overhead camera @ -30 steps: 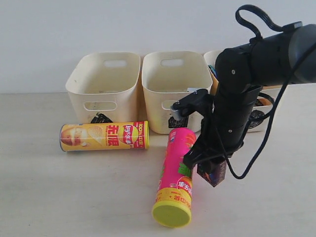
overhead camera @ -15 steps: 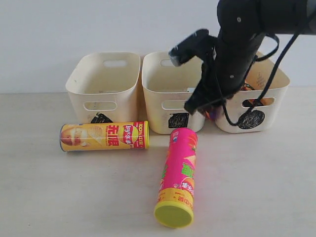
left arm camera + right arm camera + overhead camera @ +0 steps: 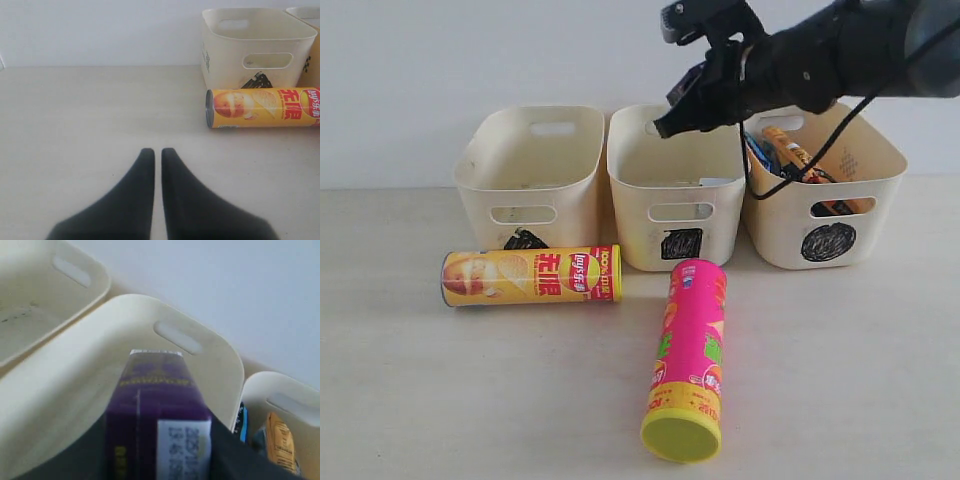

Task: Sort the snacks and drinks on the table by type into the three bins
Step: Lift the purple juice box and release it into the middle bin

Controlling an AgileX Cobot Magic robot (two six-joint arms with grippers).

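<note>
Hanging in the air over the middle bin (image 3: 640, 225), the one bearing a square scribble (image 3: 681, 244): the dark purple drink carton (image 3: 155, 410), not yet released. It is being pinched by its sides by the right gripper (image 3: 692, 98), jaws partly apart and clamped on the box.

Judging the step in hand as the drop into that bin. Doing it well probably means:
- centring the carton over the opening, away from the rim next to the right bin (image 3: 880, 220);
- lowering it below rim level before letting go;
- spreading the jaws fully for a straight fall rather than a tip over the edge.

Held still well above the bare table (image 3: 60, 125), well apart from all this: the left gripper (image 3: 156, 155), fingers pressed together on nothing. Lying in front of the bins, waiting for sorting: the yellow chip tube (image 3: 530, 276) just before the left bin (image 3: 570, 200); the pink chip tube (image 3: 690, 350), yellow-green lid (image 3: 681, 438) pointing toward the exterior camera.

- **Only in the right wrist view:** the carton's purple face and white printed label, sitting directly above the bin's hollow; mostly hidden behind the arm in the exterior view.
- **Only in the exterior view:** both tubes together, plus the scribbles.
- **In both:** the orange snack bag (image 3: 785, 145) and blue snack bag (image 3: 243, 422) lying in the right bin.
- **Only in the left wrist view:** the closed left fingers, missing from the exterior view altogether.
</note>
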